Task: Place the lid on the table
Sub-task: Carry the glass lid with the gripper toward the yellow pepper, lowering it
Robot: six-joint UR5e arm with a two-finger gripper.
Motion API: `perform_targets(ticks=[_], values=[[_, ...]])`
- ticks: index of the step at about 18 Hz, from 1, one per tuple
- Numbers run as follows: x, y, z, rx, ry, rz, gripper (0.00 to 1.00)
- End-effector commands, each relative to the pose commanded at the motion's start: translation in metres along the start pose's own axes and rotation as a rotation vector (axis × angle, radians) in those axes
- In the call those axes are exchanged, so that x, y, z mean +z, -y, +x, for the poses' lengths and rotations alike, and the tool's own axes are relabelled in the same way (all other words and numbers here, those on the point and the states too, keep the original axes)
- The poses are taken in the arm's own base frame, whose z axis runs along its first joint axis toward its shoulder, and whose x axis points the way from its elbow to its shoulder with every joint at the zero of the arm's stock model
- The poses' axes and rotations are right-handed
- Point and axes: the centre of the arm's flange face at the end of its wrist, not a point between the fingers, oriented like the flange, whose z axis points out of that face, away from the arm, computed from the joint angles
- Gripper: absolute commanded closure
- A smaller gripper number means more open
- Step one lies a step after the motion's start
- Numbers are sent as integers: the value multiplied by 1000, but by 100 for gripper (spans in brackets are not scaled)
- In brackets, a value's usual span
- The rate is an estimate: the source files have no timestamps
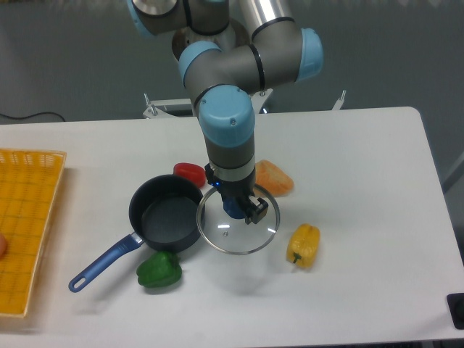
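Observation:
The round clear glass lid [235,233] with its thin silver rim hangs level a little above the white table [362,167], just right of the dark saucepan [165,214]. Its left edge overlaps the pan's right rim in this view, and it casts a faint shadow on the table below. My gripper [239,206] points straight down over the lid's centre and is shut on the knob, which the fingers mostly hide.
The saucepan's blue handle [101,264] points to the front left. A green pepper [159,268], a red pepper [190,172], an orange vegetable [274,177] and a yellow pepper [303,245] surround the lid. A yellow mesh tray [25,232] lies at the left edge.

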Motion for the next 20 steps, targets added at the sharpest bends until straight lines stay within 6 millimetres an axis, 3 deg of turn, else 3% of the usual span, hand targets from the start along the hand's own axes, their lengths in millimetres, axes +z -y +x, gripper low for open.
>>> perform_targets(ticks=[16,20], values=[[-2,-11,-13,-64,26,15,40],[12,-7,-22,-101,50,28,40]])
